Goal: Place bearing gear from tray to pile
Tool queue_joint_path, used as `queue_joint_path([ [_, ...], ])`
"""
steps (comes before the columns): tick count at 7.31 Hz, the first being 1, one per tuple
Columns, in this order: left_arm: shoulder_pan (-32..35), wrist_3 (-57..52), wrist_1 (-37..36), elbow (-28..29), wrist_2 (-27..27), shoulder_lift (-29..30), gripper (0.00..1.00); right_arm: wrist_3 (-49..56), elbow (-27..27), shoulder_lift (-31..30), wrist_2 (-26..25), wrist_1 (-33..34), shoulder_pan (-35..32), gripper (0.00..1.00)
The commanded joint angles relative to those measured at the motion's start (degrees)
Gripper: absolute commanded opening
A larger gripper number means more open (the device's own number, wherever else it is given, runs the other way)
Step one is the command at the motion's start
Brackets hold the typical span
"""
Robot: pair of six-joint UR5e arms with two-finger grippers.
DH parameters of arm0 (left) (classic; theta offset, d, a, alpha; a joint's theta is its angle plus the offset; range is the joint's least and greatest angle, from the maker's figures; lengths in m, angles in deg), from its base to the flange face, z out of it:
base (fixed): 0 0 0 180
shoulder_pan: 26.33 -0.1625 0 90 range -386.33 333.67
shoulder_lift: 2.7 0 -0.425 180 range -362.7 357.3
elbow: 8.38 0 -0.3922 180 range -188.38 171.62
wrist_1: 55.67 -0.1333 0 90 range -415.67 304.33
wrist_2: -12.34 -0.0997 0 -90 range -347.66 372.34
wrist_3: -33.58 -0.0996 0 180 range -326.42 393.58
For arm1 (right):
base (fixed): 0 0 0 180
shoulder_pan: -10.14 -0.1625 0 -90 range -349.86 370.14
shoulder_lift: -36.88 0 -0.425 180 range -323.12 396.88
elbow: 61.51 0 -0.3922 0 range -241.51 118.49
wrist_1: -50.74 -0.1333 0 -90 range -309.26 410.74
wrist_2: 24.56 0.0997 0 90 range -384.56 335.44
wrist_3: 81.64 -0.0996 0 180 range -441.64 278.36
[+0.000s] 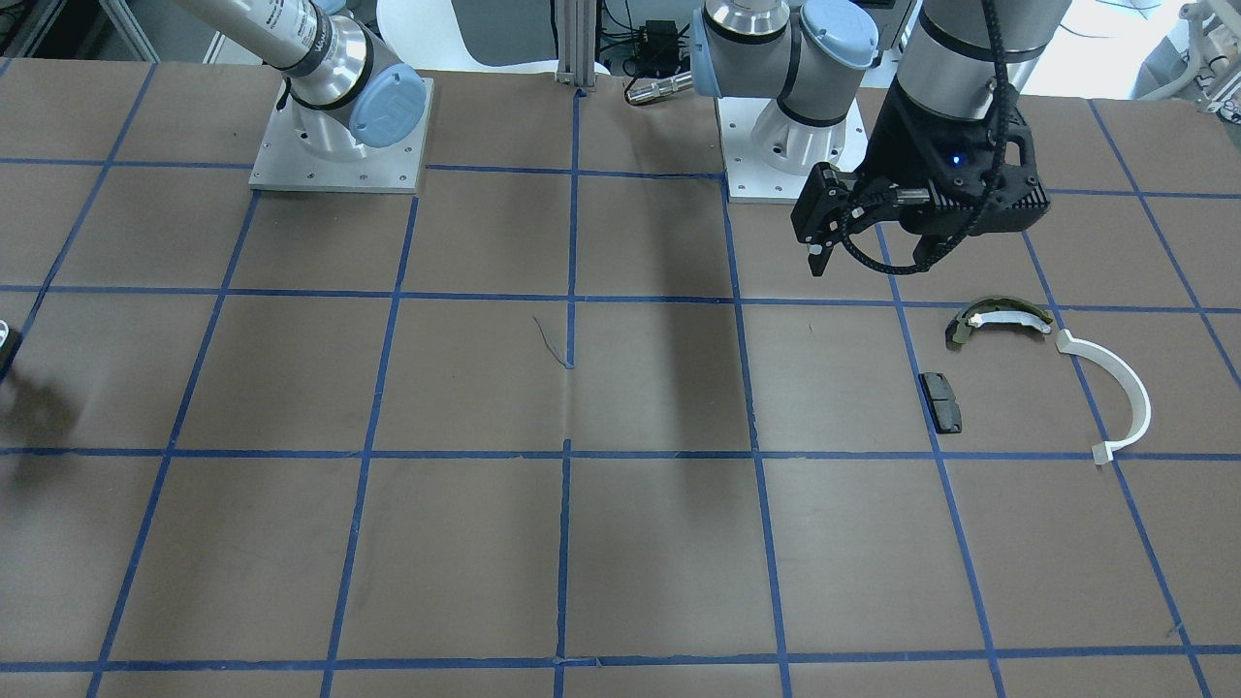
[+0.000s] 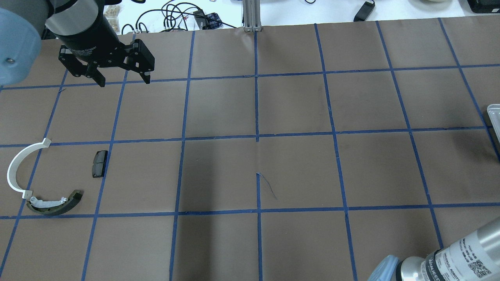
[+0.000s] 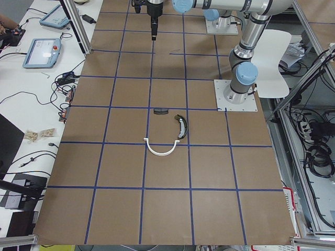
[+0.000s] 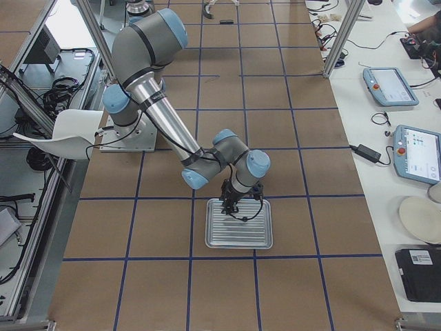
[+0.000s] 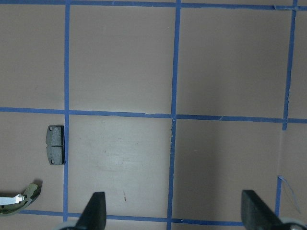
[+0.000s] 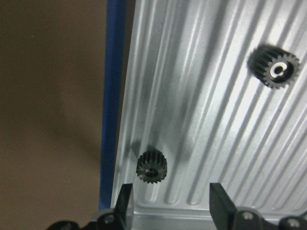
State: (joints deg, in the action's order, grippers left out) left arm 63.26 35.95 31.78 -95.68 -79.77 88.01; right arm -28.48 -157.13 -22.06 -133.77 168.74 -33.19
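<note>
Two small black gears lie on the ribbed silver tray [image 6: 216, 96]. One gear [image 6: 274, 67] has a shiny centre and lies far from my fingers. A plainer gear [image 6: 152, 167] lies just ahead of my open, empty right gripper [image 6: 168, 206], which hangs low over the tray [image 4: 239, 224]. The pile lies on the left side of the table: a white half-ring [image 2: 11, 169], an olive-and-white shoe [image 2: 58, 208] and a black pad [image 2: 99, 164]. My left gripper [image 2: 123, 80] is open and empty, raised beyond the pile.
The table is brown paper with a blue tape grid. The tray's edge [image 2: 494, 117] shows at the right border of the overhead view. Both arm bases [image 1: 339, 126] stand at the robot's side. Monitors and cables lie on the white side bench [image 4: 393, 89].
</note>
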Motion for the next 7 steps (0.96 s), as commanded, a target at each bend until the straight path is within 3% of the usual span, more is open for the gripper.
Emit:
queue_joint_path([
  [1, 0.0, 0.0, 0.0, 0.0, 0.0, 0.0, 1.0, -0.2, 0.3, 1.2, -0.2, 0.1, 0.0, 0.6],
  [4, 0.0, 0.0, 0.0, 0.0, -0.1, -0.1, 1.0, -0.2, 0.0, 1.3, -0.2, 0.2, 0.0, 0.6],
  [7, 0.0, 0.0, 0.0, -0.1, -0.1, 0.0, 1.0, -0.3, 0.1, 1.4, -0.4, 0.2, 0.0, 0.0],
])
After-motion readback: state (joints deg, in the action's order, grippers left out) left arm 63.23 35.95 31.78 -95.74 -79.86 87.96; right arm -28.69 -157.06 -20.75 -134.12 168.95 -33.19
